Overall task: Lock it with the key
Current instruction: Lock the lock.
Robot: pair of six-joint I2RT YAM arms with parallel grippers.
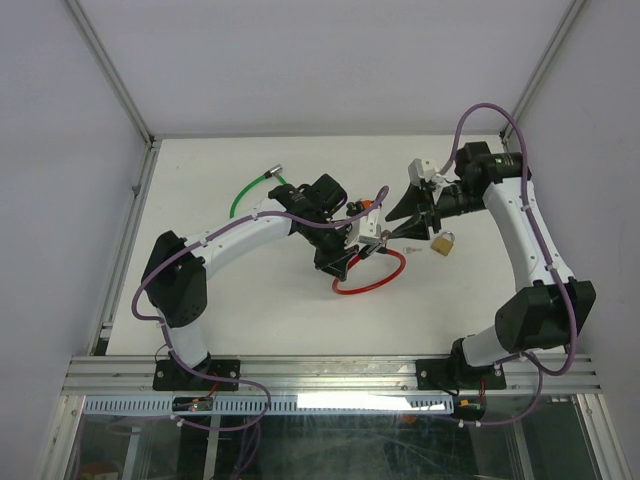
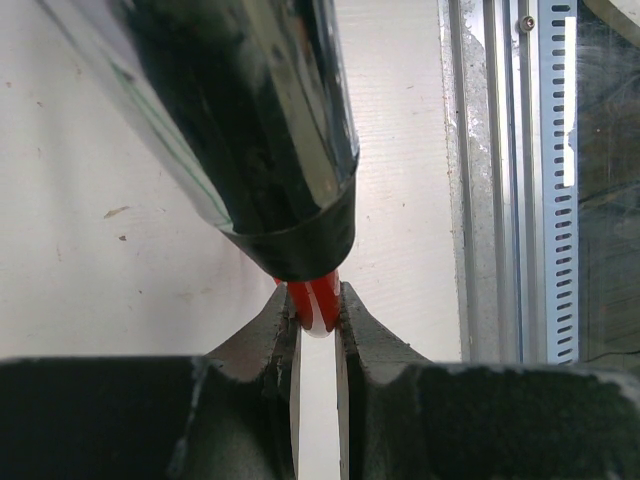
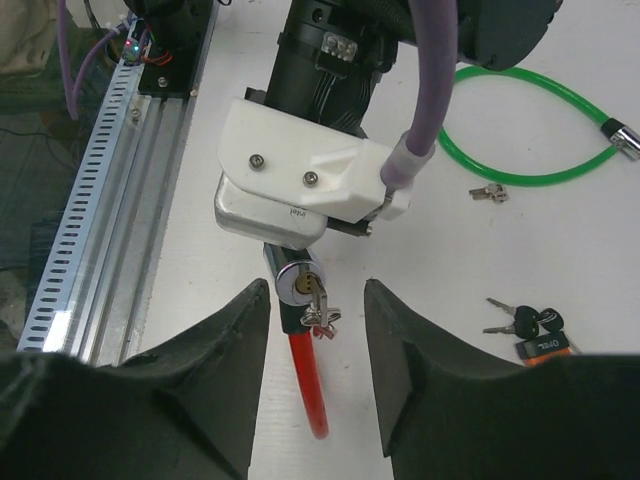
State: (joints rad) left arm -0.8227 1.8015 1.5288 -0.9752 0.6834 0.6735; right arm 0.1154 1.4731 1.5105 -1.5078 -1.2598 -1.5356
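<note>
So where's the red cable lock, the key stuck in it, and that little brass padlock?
red cable lock (image 3: 308, 385), right wrist view, on the red cable below its metal end
key (image 3: 320, 316), right wrist view, on its head, outside the lock
brass padlock (image 1: 443, 244), top view, on its body

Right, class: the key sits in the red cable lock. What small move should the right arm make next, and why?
Probably close the right gripper on the key: its jaws stand open either side of it without touching, and the left gripper is clamped on the red cable lock.
</note>
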